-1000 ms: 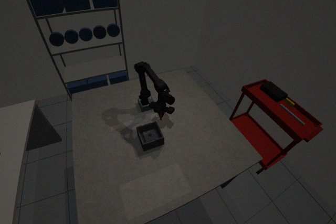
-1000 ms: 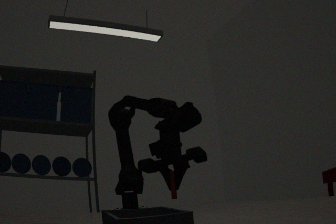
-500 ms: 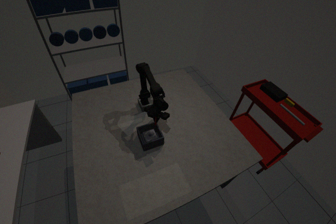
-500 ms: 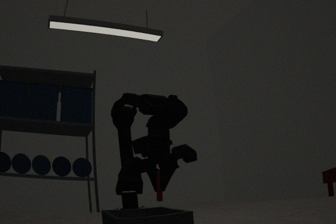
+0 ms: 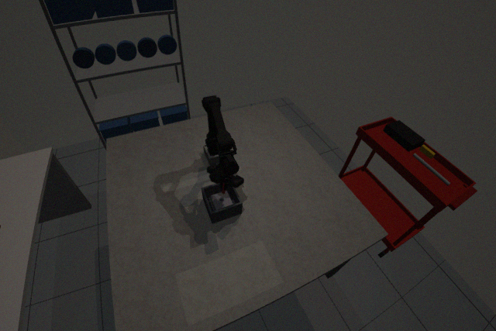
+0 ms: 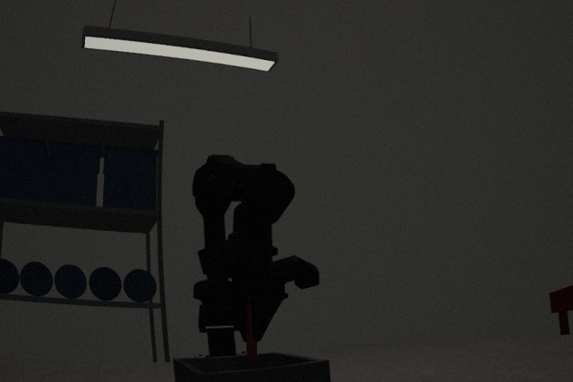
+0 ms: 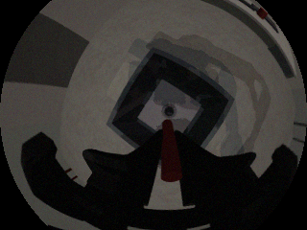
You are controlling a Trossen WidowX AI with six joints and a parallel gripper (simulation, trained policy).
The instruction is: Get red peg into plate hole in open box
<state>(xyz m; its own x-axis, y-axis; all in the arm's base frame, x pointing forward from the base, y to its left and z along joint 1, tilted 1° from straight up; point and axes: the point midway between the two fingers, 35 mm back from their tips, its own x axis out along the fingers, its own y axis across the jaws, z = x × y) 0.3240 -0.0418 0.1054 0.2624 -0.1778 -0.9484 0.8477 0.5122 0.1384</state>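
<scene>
The red peg is held roughly upright, its lower end at about rim height over the box opening. My gripper is shut on the peg. The open dark box stands on the table below. In its bottom lies a light plate with a round dark hole. In the wrist view the peg's far end appears just beside the hole, towards my fingers. The exact gap in height is hard to tell.
The box stands on a pale table, with the arm's base behind it. A red cart stands off the table's right side. A shelf rack with blue bins stands behind. Another white table is at the left.
</scene>
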